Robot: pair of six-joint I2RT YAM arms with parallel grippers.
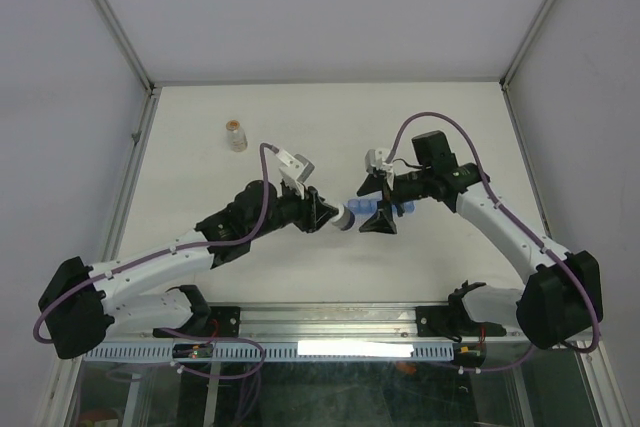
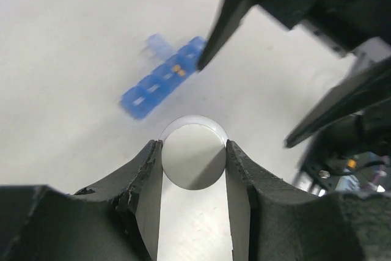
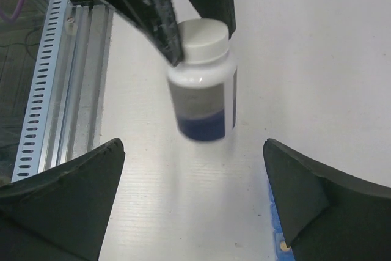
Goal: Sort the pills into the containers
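Containers (image 2: 164,77): blue translucent strip, one row of joined square cells, orange specks inside. It lies flat mid-worktop (image 1: 300,117) at the fingertip of the right tool (image 1: 378,207), whose fingers are spread apart. Left tool (image 2: 194,148) clamped on white-capped bottle (image 3: 204,84) with grey-and-blue label. Worktop matte white, pale walls (image 1: 60,67), metal frame (image 1: 124,37).

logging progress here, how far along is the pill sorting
Barely started. Done: some orange bits lie in the blue organiser. In hand: the left hand grips a white-capped bottle with a grey-and-blue label, the right hand open beside it. Left: uncapping and sorting; the tan bottle stands apart.
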